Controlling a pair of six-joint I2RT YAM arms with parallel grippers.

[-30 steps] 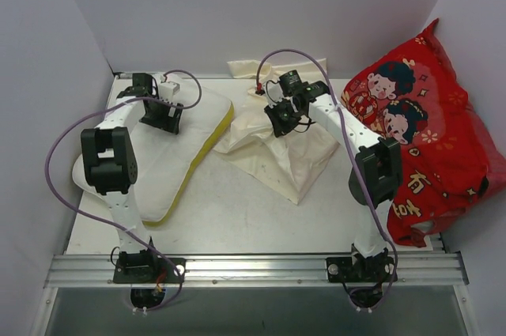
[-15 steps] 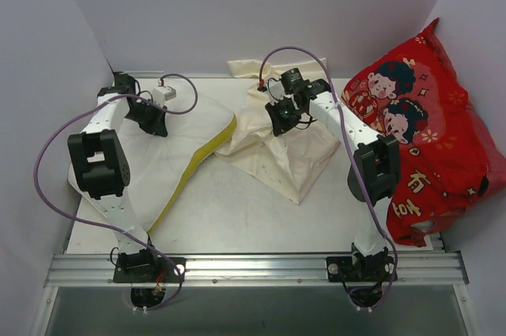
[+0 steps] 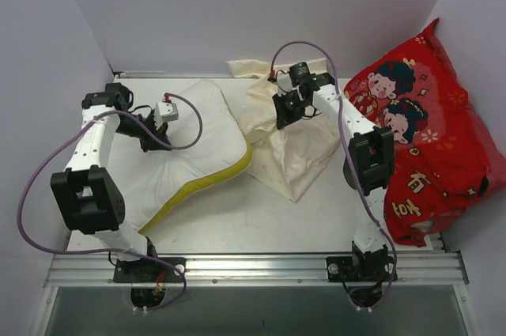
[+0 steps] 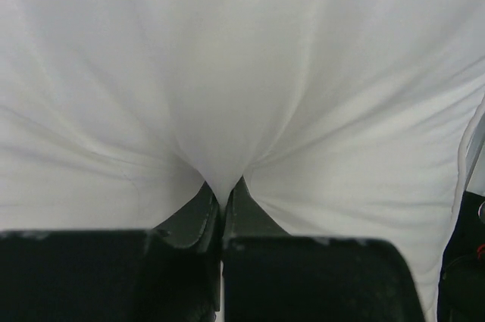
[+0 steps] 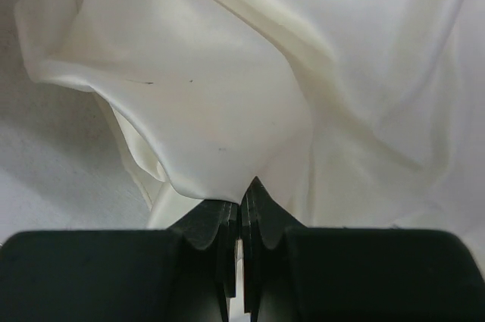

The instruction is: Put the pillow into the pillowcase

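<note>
Though limp, pillow point(image 3: 215, 146) lengthwise near-to-far.

The pillow point(image 3: 198, 142) now closer to the pillowcase point(image 3: 304, 154); right claw point(image 3: 286, 112) farther back.

**ROBOTICS LAB TEST CELL**

Enclosed at back and sides by plain white panels point(image 3: 237, 12). Bare grey counter point(image 3: 261, 209), edged along the near side with an aluminium extrusion rail point(image 3: 253, 269). Two white jointed arms, left point(image 3: 87, 194) and right point(image 3: 370, 160), bolted to that rail. Purple cables point(image 3: 300, 43) looped in the open, unsheathed.
</note>
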